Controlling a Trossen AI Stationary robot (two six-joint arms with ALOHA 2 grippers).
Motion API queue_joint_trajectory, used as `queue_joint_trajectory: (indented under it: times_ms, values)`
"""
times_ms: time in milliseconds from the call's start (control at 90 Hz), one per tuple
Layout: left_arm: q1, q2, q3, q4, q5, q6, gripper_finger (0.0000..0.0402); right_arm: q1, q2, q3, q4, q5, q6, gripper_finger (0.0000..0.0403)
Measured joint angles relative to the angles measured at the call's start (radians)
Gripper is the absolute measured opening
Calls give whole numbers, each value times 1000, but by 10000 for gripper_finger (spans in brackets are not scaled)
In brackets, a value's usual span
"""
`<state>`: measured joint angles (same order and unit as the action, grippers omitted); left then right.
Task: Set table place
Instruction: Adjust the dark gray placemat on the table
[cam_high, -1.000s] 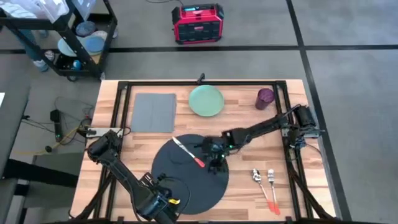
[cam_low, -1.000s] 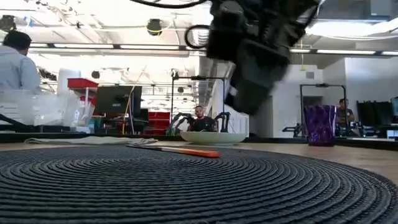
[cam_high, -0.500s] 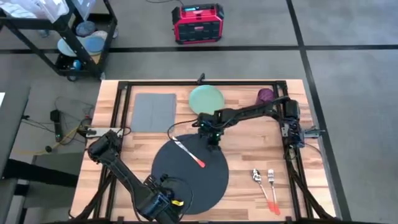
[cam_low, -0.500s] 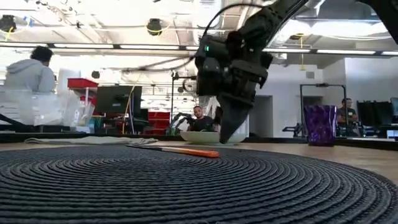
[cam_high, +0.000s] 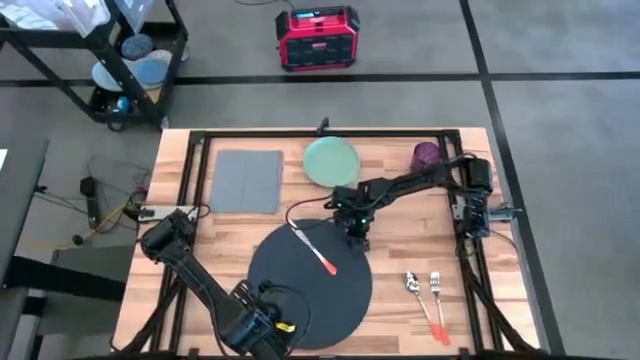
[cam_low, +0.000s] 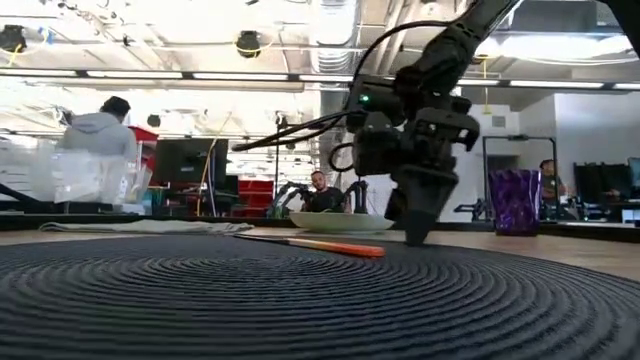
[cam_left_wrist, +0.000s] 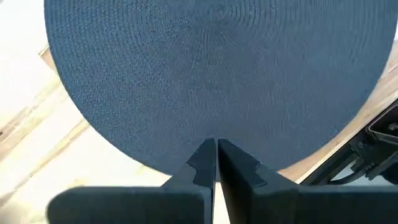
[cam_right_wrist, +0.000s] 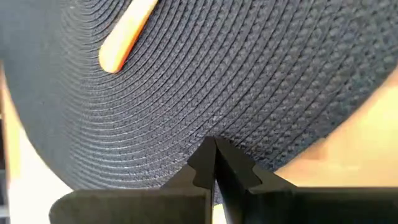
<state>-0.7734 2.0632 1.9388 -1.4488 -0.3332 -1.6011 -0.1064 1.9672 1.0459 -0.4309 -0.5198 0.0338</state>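
The place, a round dark woven placemat (cam_high: 310, 285), lies flat on the wooden table (cam_high: 400, 215). A knife with an orange handle (cam_high: 314, 251) lies on its far half. My right gripper (cam_high: 357, 240) stands at the mat's far right edge (cam_low: 415, 238), pointing down and shut. At the mat's near left edge, my left gripper (cam_high: 265, 312) is shut, its tips at the rim (cam_left_wrist: 216, 146). I cannot tell whether the left gripper touches the mat. My right gripper meets the placemat at its far right rim (cam_right_wrist: 186, 163), coming from above with its fingers pointing down. The shut fingertips (cam_right_wrist: 202, 163) sit right at the rim and hide whether the edge lies between them. The mat stays flat on the table.
A pale green plate (cam_high: 331, 162), a grey napkin (cam_high: 246, 180) and a purple cup (cam_high: 427, 155) stand along the far side. A spoon (cam_high: 412, 284) and a fork (cam_high: 437, 292) lie near the right edge. Black framing (cam_high: 320, 132) borders the table.
My right gripper has swung from over the mat toward the far edge, then come down at the mat's far right rim. The placemat, with the knife on it, has slid a little toward the table's right edge.
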Motion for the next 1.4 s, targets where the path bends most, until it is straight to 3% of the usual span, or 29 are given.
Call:
queue_joint_trajectory:
  times_ms: [144, 289, 456, 556, 711, 844, 1022, 1178, 1400]
  values:
    - [0, 0, 0, 1, 0, -1, 0, 25, -34, -61, 142, 6, 133, 0]
    - [0, 0, 0, 28, 0, -84, 0, 40, -35, -69, 167, 12, 201, 0]
    - [-34, 15, -43, 245, -41, -164, 0, 34, -78, -71, 176, 32, 194, 0]
    - [-58, 19, -133, 339, -39, -216, 0, 5, -143, -77, 140, 66, 194, 0]
    - [-75, 10, -187, 248, 6, -243, 0, -52, -301, -65, 73, 105, 152, 0]
    - [-79, 12, -259, 273, 15, -263, 0, -116, -406, -53, -14, 117, 111, 0]
    - [-59, 17, -386, 524, -120, -396, 0, -188, -505, -50, -162, 169, 37, 0]
    - [-21, 17, -436, 597, -140, -344, 0, -242, -561, -50, -226, 191, -20, 0]
    - [5, 12, -503, 624, -29, -173, 0, -276, -616, -50, -282, 188, -62, 0]
